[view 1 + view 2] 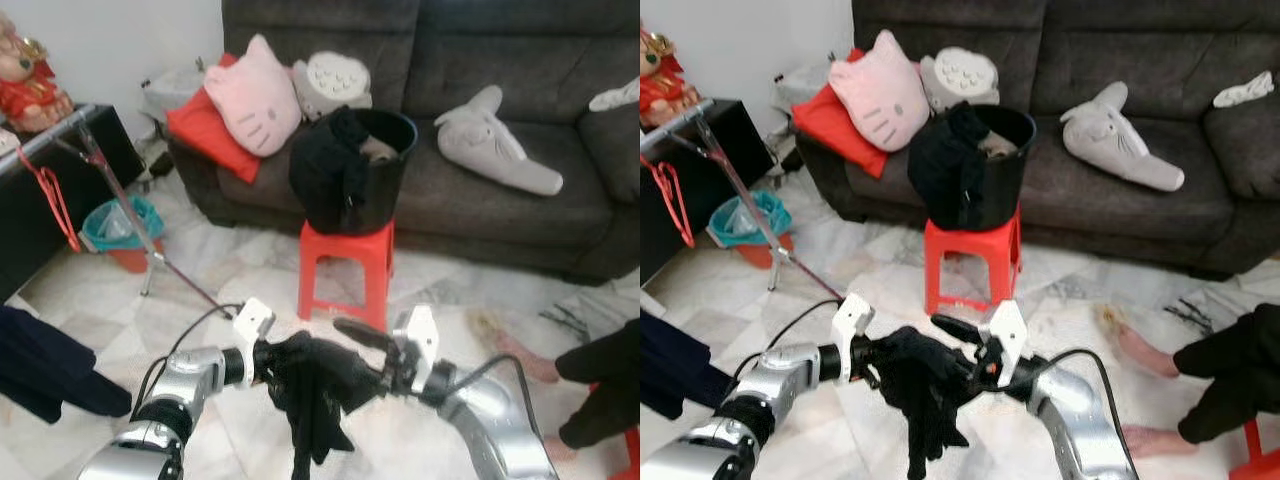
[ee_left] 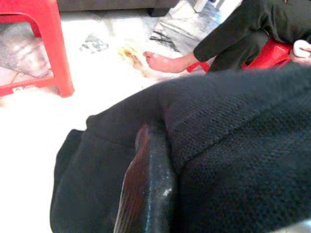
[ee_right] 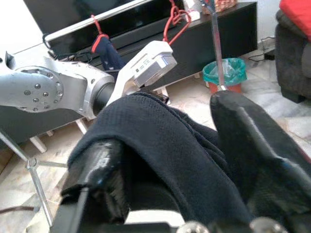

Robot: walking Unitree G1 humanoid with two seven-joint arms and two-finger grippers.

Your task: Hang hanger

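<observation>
A black garment [image 1: 315,390] hangs bunched between my two grippers, low in front of me above the floor. My left gripper [image 1: 268,362] is shut on its left side; in the left wrist view one black finger [image 2: 148,189] presses into the cloth [image 2: 233,145]. My right gripper [image 1: 365,350] is open at the right side, with one finger under the cloth [image 3: 160,145] and the other clear of it. Red hangers [image 1: 55,205] hang from a metal rack rail [image 1: 45,135] at the far left. No hanger can be made out in the garment.
Straight ahead, a red stool [image 1: 345,270] carries a black bucket [image 1: 385,165] draped with dark clothes, in front of a grey sofa [image 1: 520,190]. The rack's slanted leg [image 1: 130,225] and a teal bin [image 1: 115,225] stand left. A person's feet [image 1: 525,360] rest at right.
</observation>
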